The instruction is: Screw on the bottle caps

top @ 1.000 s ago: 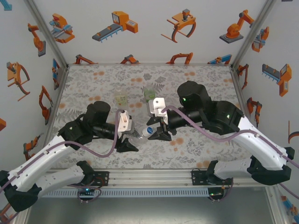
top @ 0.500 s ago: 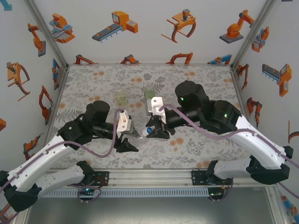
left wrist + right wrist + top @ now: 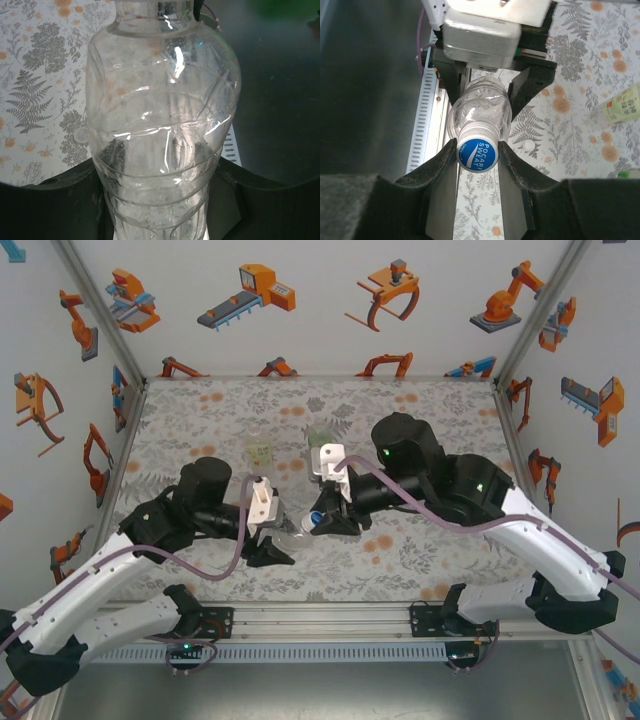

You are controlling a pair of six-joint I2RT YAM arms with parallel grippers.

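Risk: the blue-topped white screw cap [image 3: 477, 152] could cross-thread or slip if the right hand [image 3: 330, 523], clenched on it, twists off-axis from the neck. The clear colourless plastic bottle [image 3: 160, 125] might also spin inside the left hand [image 3: 272, 540], which grips its body. Both arms reach inward, high over the floral bench [image 3: 200, 420], hands facing each other — the bottle is held lying level between them, above the bench's near-centre.
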